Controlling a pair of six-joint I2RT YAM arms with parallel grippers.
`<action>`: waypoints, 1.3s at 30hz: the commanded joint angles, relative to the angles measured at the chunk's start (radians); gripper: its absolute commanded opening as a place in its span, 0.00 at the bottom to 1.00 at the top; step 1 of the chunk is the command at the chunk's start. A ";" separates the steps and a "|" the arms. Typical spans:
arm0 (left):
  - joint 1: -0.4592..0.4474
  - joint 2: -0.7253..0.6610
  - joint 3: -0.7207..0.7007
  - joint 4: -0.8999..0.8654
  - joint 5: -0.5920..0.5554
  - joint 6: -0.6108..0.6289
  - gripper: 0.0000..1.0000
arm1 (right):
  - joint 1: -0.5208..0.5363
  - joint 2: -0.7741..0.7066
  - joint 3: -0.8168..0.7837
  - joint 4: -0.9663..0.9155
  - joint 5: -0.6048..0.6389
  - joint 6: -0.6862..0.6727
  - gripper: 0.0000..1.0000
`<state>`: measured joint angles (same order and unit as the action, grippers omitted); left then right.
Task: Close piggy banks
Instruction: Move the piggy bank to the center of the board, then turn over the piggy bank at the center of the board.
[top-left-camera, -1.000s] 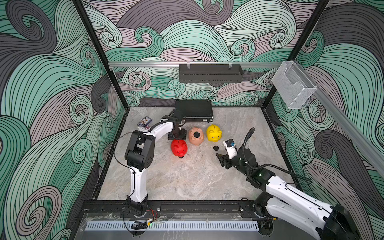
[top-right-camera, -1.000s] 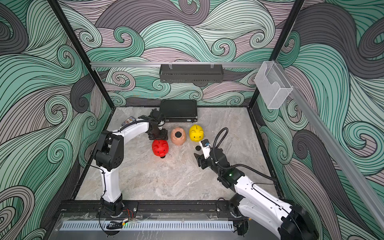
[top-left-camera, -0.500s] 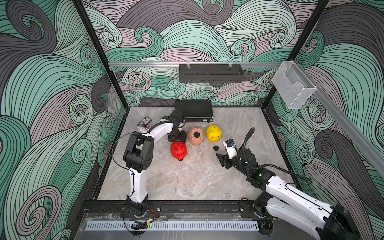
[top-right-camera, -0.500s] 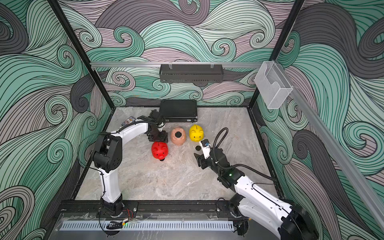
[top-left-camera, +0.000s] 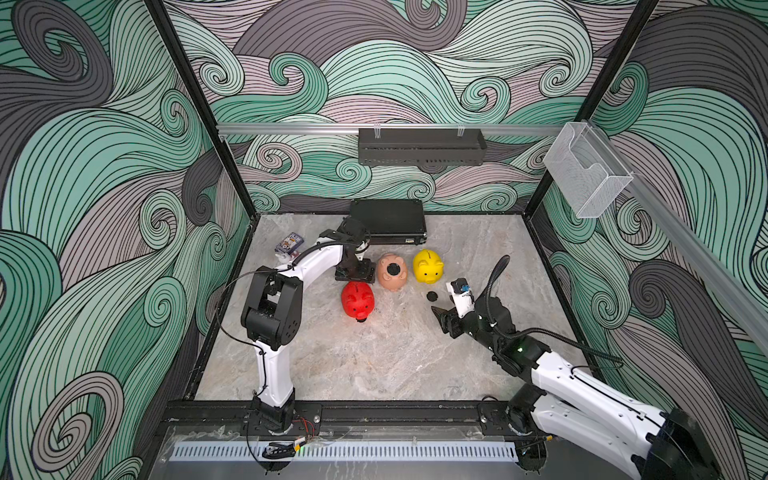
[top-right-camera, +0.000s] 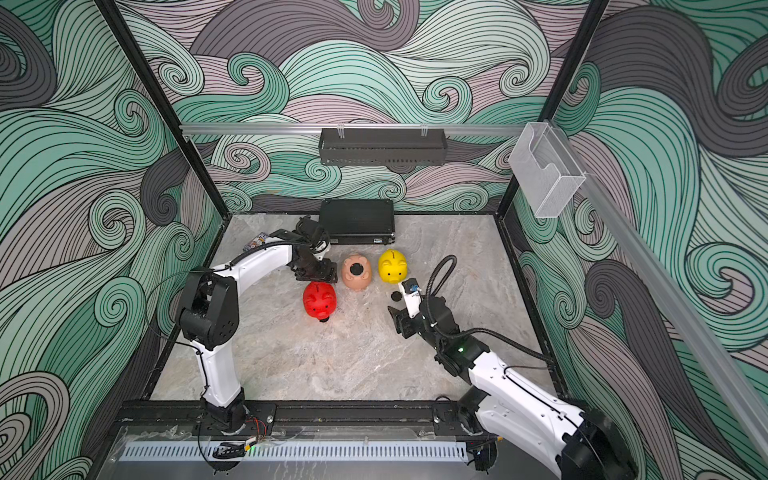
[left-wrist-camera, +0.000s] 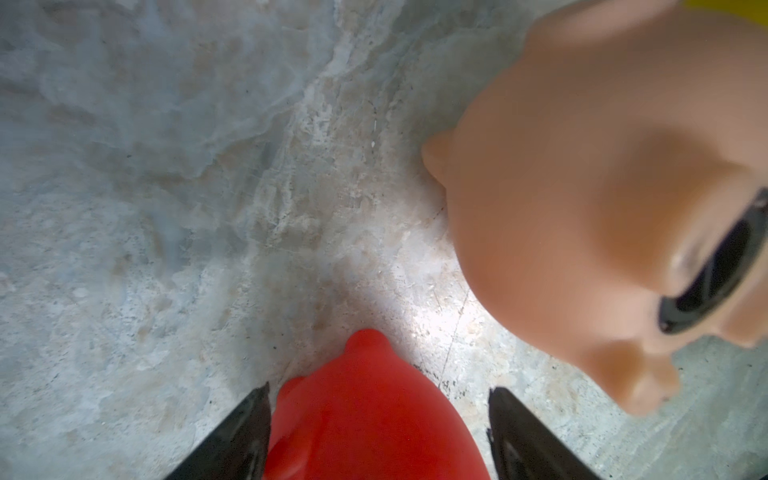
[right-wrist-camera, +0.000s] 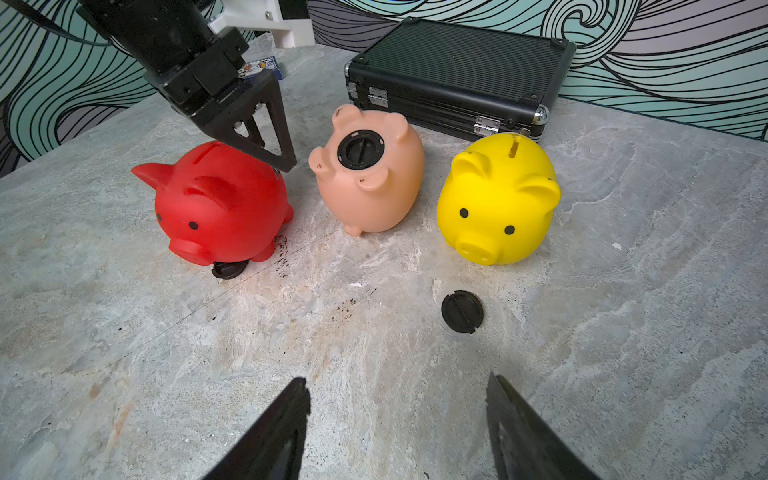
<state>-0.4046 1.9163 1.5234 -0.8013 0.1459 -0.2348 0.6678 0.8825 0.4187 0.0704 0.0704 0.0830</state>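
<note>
Jaws of the left gripper (left-wrist-camera: 379, 388) stand spread around the rear of the red pig (right-wrist-camera: 216, 199), gripping nothing. The right gripper (right-wrist-camera: 397, 379) gapes empty, a loose plug (right-wrist-camera: 462, 311) just ahead. Risk: a crooked lift-off could clip the red pig or knock the peach pig (right-wrist-camera: 374, 195) just beside it.

red pig (right-wrist-camera: 220, 199) upright, peach (right-wrist-camera: 374, 195) belly-up, yellow (right-wrist-camera: 498, 199) upright

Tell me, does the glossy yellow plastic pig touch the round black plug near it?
Apart: the right wrist view shows bare table between yellow pig and plug.
</note>
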 joint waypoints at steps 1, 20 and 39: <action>-0.007 -0.121 -0.023 0.064 -0.025 -0.058 0.83 | -0.005 0.010 0.027 0.009 -0.008 0.004 0.69; 0.003 -0.659 -0.643 0.364 -0.044 -0.334 0.77 | -0.005 0.034 0.083 -0.013 -0.063 0.077 0.70; 0.005 -0.573 -0.659 0.406 -0.012 -0.334 0.64 | -0.004 0.041 0.086 -0.010 -0.154 0.059 0.70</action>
<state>-0.4042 1.3327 0.8631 -0.4095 0.1249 -0.5594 0.6674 0.9257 0.4805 0.0559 -0.0708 0.1539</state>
